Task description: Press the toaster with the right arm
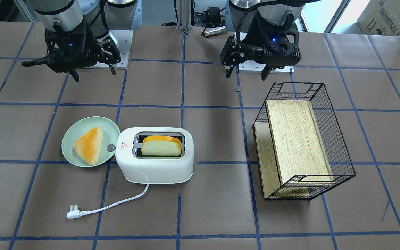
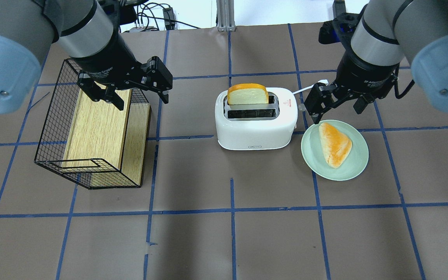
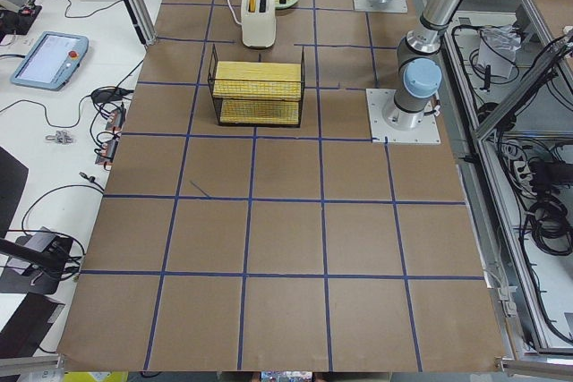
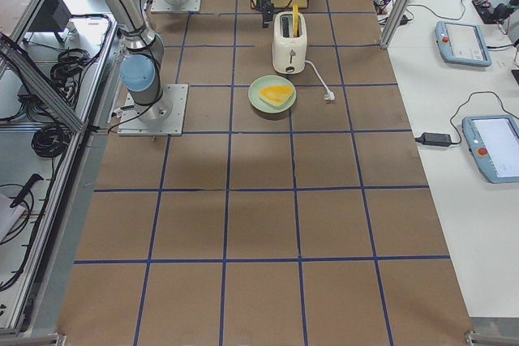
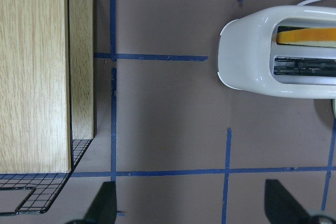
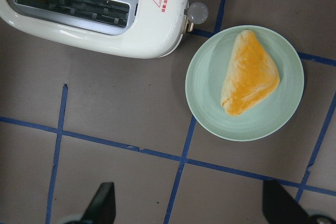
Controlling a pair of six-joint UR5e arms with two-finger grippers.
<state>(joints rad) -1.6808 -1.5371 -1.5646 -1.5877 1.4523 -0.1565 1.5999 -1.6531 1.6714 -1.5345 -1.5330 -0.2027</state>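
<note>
Green plate (image 2: 316,160) lies beside the toaster (image 2: 255,132), perhaps touching its knob (image 6: 198,11); right gripper (image 2: 337,114) and left gripper (image 2: 143,103) gape.

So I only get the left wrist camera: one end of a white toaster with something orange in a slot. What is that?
Observer: A slice of bread standing up out of one slot of the toaster; the other slot is empty.
Visitor: And where is the part you press?
Observer: A small grey knob sticks out of the end you cannot see, right beside a green plate.
Visitor: Is the other arm on it?
Observer: No. The right gripper hangs open in the air near that end, touching nothing.
</note>
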